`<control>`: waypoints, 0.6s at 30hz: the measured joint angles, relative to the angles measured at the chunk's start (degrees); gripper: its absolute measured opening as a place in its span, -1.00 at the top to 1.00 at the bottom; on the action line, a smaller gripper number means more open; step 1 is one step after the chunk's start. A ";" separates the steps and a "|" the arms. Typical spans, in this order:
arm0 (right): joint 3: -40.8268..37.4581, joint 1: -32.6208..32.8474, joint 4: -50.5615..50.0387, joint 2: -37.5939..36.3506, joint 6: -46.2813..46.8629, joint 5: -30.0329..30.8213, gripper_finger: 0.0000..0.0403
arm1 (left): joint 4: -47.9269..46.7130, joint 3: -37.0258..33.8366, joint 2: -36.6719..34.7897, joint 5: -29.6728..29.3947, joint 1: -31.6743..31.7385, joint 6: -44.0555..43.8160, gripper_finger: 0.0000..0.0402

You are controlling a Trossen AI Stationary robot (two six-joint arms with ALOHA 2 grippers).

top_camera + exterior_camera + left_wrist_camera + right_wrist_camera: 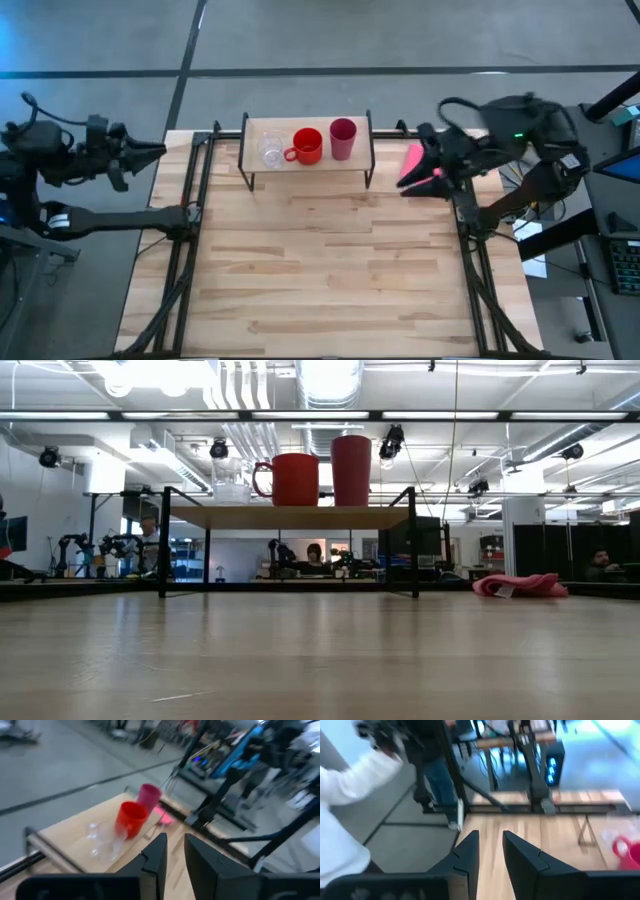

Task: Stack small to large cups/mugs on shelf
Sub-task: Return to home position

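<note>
My job looks done bar parking: the small clear glass cup [271, 150], red-orange handled mug [307, 146] and tall magenta tumbler [342, 138] stand in size order on the light wooden black-legged shelf [258, 127], while my left gripper [175, 840] and right gripper [491, 836] hang empty, narrowly parted, out by the table's sides.

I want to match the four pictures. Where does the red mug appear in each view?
High view: the red mug stands in the middle of the shelf, between the clear cup and the pink cup.
Low view: same row on the shelf, handle toward the clear cup.
Left wrist view: between the two cups.
Right wrist view: only part shows, cut by the frame's edge.
Shared landmark: the shelf.
</note>
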 joint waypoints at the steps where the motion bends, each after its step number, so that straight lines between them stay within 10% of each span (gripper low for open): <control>1: -1.02 0.50 1.52 -0.96 -0.19 -0.13 0.60 | 2.20 -2.64 -2.04 0.61 0.00 0.00 0.74; 18: -47.33 3.31 39.01 -27.88 8.20 -0.37 0.64 | 24.40 -31.39 -17.92 8.82 -0.02 -5.38 0.74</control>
